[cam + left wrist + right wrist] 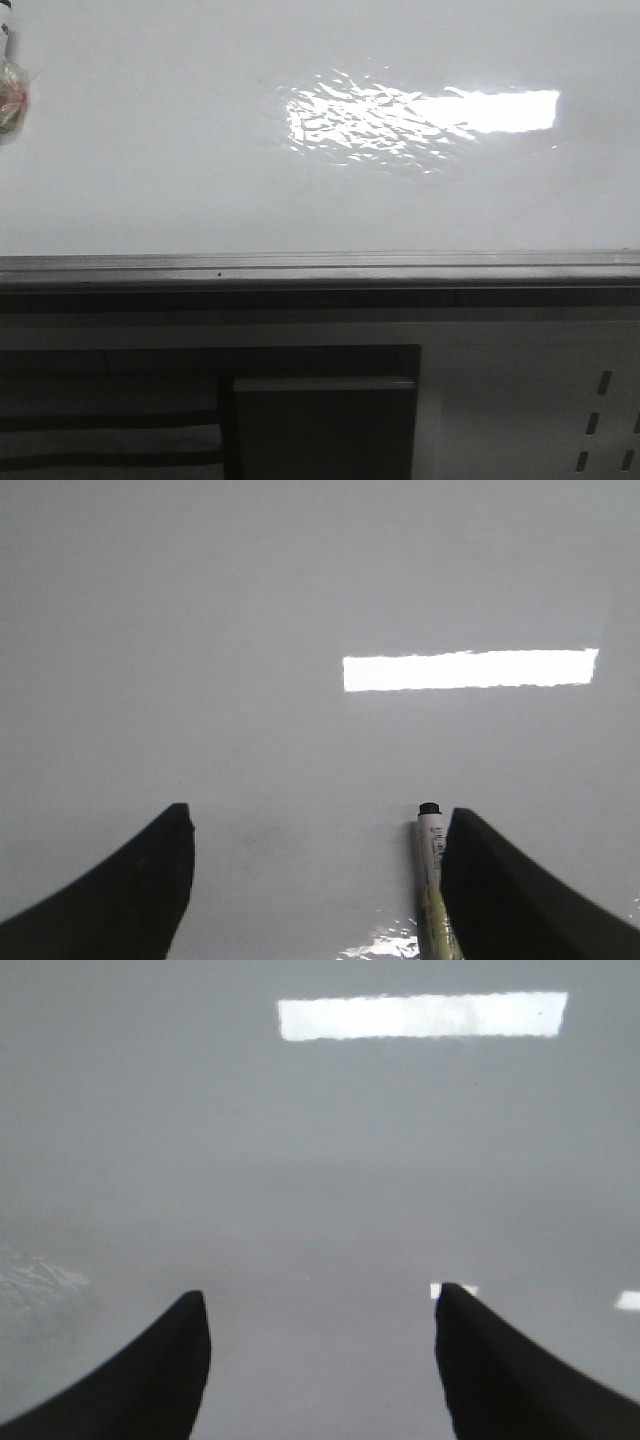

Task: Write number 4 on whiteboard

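The whiteboard (200,150) fills the upper half of the front view, glossy white with a rippled light reflection and a grey metal frame (320,268) along its near edge. No number 4 shows on it in any view. Neither gripper shows in the front view. In the left wrist view my left gripper (320,815) is open over the whiteboard (300,630). A white marker with a black tip (432,870) lies on the board right beside the inside of one finger (510,890). My right gripper (320,1295) is open and empty over the whiteboard (320,1160).
Below the board's frame stand a white perforated panel (540,400) and a dark box (320,420). A small blurred object (10,95) sits at the board's far left edge.
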You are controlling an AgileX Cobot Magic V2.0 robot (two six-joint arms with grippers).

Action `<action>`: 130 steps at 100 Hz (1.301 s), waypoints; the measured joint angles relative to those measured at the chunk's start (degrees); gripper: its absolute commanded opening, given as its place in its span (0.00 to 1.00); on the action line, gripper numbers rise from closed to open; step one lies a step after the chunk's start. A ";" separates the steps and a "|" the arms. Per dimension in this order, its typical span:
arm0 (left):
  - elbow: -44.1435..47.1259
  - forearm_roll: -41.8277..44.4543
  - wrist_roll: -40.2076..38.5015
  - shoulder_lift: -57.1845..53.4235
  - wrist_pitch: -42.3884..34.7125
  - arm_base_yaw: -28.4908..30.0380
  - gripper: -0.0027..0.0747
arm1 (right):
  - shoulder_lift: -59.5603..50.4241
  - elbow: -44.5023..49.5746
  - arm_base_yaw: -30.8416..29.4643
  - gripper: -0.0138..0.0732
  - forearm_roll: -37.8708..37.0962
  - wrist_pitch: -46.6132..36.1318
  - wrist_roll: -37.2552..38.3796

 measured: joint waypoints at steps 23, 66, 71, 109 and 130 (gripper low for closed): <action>0.11 -5.30 0.00 0.57 0.33 0.00 0.67 | 0.00 0.00 0.00 0.66 0.00 -0.33 0.00; 0.45 -13.33 11.78 18.60 8.69 -1.19 0.67 | 0.00 0.00 0.00 0.66 0.00 -0.39 0.00; 0.45 -13.84 12.83 21.10 7.77 -2.13 0.67 | 0.00 0.00 0.00 0.66 0.00 -0.47 0.00; 0.45 -13.47 13.97 39.33 -7.76 -12.73 0.67 | 0.00 0.10 0.00 0.66 0.00 -0.67 0.00; 0.45 -12.89 14.07 48.12 -15.52 -13.62 0.64 | 0.00 0.10 0.00 0.66 0.00 -0.75 0.00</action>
